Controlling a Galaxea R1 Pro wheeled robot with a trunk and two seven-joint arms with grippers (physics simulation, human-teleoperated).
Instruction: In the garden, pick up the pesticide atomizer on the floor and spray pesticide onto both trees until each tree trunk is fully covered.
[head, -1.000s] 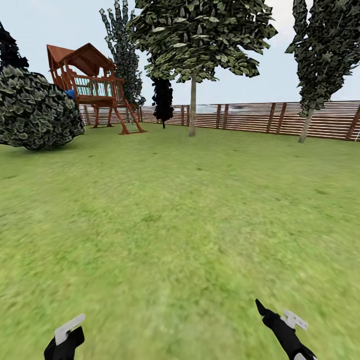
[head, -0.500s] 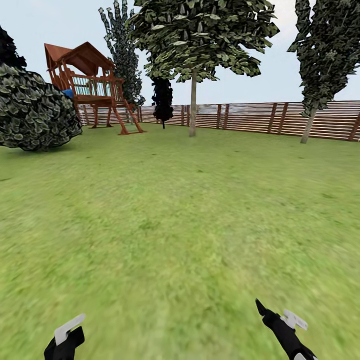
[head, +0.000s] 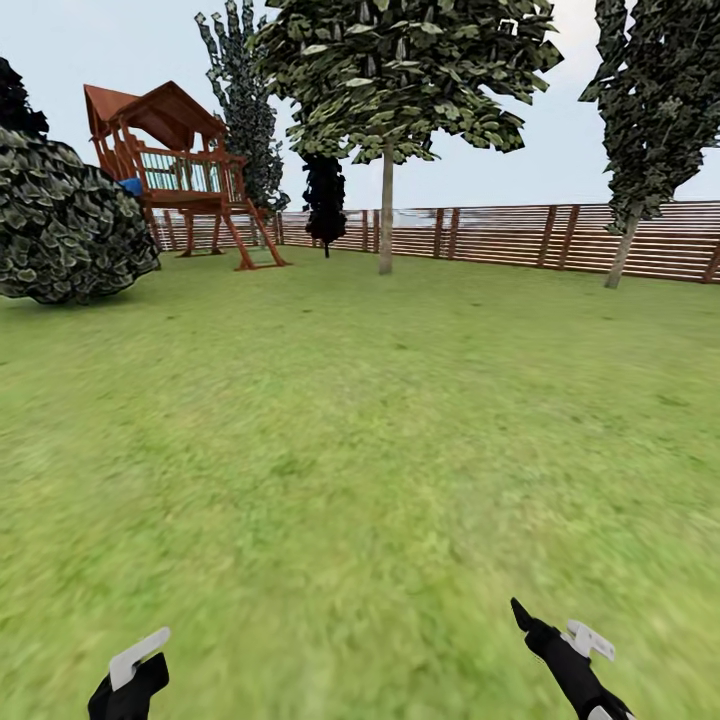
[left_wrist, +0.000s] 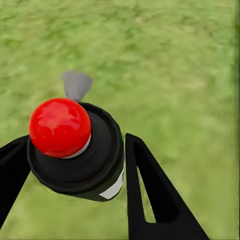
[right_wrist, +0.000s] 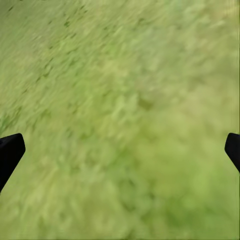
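Green lawn (head: 360, 450) spreads from the robot out to a brown fence of horizontal wooden slats (head: 520, 236). Nearest, the left hand (left_wrist: 75, 165) is closed around a small black pesticide atomizer with a red round cap (left_wrist: 75, 145), its grey nozzle over the grass. The right hand (right_wrist: 120, 150) is spread wide, holding nothing. Far ahead, before the fence, stands a pale straight-trunked tree (head: 386, 205); another tree (head: 622, 250) leans right of it. Left of the first tree are a red-brown wooden playhouse (head: 180, 165) and a dark leafy bush (head: 65, 225).

Two pale-trunked trees (head: 386, 215) (head: 622, 250), one play tower (head: 180, 170), perhaps three dark trees, one bush.
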